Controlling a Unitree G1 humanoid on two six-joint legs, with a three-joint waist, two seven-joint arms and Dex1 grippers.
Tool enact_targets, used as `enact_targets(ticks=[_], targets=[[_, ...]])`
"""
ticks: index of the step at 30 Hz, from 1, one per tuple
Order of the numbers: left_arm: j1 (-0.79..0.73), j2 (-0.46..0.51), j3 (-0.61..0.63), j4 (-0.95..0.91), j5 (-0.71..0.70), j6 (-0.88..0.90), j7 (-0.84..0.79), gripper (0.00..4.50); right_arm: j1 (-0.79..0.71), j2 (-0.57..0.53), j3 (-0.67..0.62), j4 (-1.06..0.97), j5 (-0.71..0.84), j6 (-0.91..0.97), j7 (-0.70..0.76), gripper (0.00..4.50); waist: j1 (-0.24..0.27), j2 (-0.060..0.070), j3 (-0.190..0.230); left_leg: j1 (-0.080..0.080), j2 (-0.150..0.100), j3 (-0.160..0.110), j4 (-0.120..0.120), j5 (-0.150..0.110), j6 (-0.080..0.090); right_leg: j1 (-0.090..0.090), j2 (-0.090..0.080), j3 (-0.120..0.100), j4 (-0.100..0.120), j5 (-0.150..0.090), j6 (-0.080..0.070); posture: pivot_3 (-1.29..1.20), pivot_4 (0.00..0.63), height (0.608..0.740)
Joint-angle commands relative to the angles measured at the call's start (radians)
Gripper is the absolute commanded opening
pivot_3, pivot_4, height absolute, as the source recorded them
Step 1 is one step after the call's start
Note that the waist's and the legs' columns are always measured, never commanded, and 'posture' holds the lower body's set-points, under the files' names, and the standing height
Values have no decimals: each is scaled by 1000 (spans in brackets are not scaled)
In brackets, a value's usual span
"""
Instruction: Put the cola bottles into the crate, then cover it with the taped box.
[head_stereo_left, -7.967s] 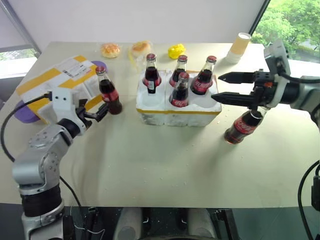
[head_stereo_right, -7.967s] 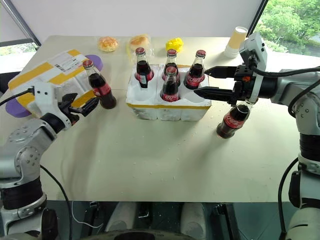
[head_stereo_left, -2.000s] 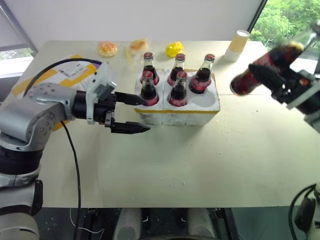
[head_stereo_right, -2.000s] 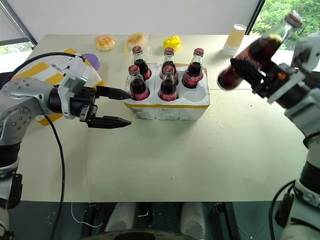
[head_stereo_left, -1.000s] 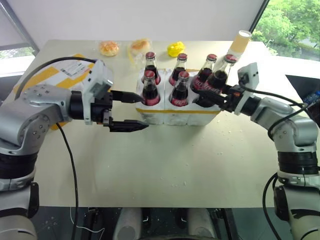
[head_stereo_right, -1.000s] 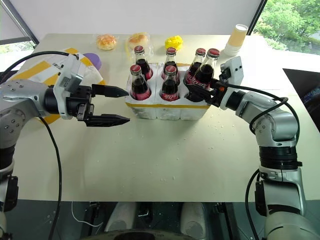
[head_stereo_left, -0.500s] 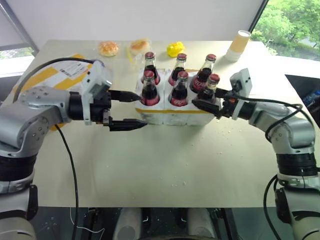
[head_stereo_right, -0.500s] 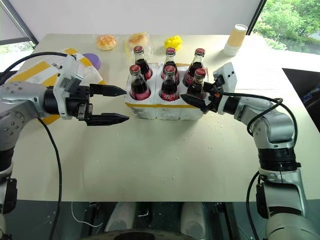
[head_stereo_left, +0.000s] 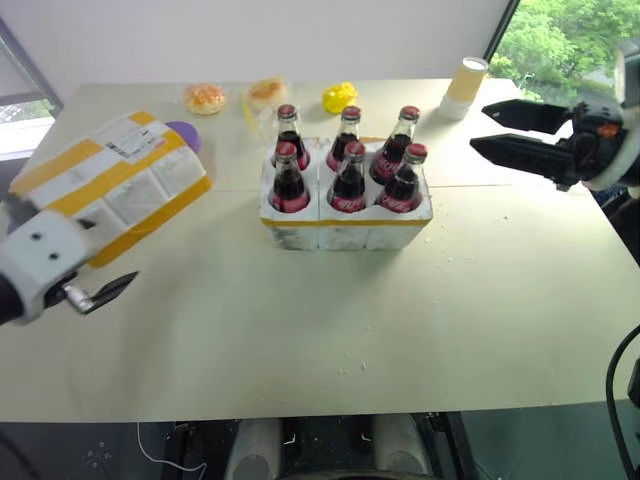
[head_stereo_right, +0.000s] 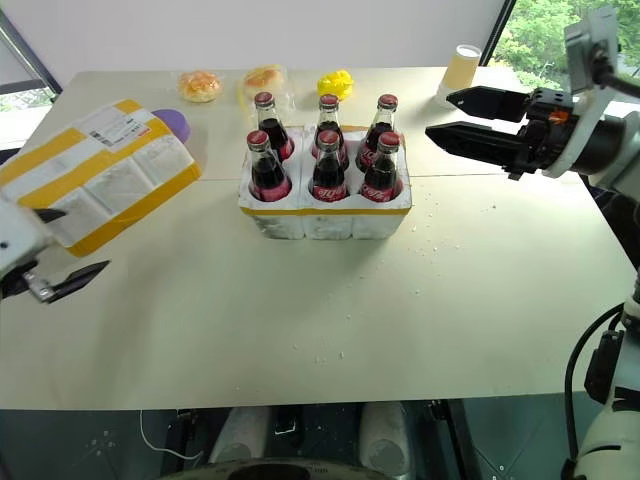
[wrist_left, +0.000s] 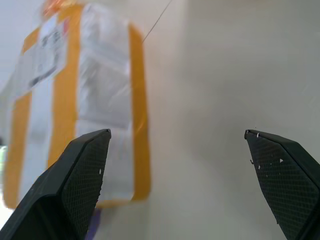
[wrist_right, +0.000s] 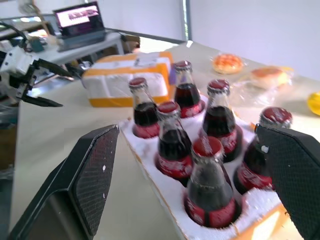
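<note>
Six bottles (head_stereo_right: 320, 158) upright in crate (head_stereo_right: 325, 222); box (head_stereo_right: 95, 175) lies left, angled; buns, cup behind. Both grippers (head_stereo_right: 478, 120) (head_stereo_right: 55, 262) fingers spread, empty.

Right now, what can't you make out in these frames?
- Purple object: head views, mostly behind the taped box; what it is stays unclear.
- Shipping label text: left wrist view, blurred.
- Crate sockets: covered by the six cola bottles.
- Left gripper: head views, partly cut off by the frame edge.
</note>
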Motion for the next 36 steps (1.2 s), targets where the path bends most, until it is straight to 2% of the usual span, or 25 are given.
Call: enact_targets(ticks=[1, 4, 7, 16, 20, 26, 36], targets=[[131, -64, 77, 35, 207, -140, 81, 4500, -40, 24, 39, 19, -9, -38, 49, 4456, 1, 0, 0, 0, 0, 0, 0, 0, 0, 0, 0, 0, 0, 0, 0, 0, 150, 740], [173, -97, 51, 126, 300, -234, 171, 4500, -57, 43, 64, 18, -11, -45, 75, 4456, 13, 0, 0, -1, 0, 0, -1, -3, 3, -4, 0, 0, 0, 0, -1, 0, 150, 740], [135, -87, -8, 268, 365, -334, 275, 4500, -67, 45, 74, -13, 7, -36, 104, 4456, 19, 0, 0, -1, 0, -1, -1, -4, 6, -6, -2, 0, 0, 1, -2, 0, 150, 740], [-163, 45, -294, 742, 511, -600, 557, 4500, -38, -3, 15, -143, 75, 28, 90, 4456, 27, -1, -1, -3, 0, 4, -5, -4, 5, -13, -4, -1, 1, 4, -4, 0, 150, 740], [-298, 75, -409, 923, 537, -679, 641, 4500, -24, -24, -24, -181, 107, 55, 57, 4456, 22, -2, -2, -4, 0, 9, -8, -3, 3, -17, -5, -2, 2, 6, -3, 0, 150, 740], [-519, 92, -605, 1191, 584, -783, 723, 4500, 16, -73, -104, -249, 180, 99, 20, 4456, 21, -3, -2, -4, 1, 15, -8, 1, 2, -17, -6, -2, 4, 7, -3, 0, 150, 740], [-770, 85, -779, 1470, 603, -876, 813, 4500, 84, -112, -185, -314, 251, 126, -64, 4456, 27, -5, -4, -2, 3, 20, -8, 2, 2, -17, -6, -1, 4, 7, -3, 0, 150, 740]])
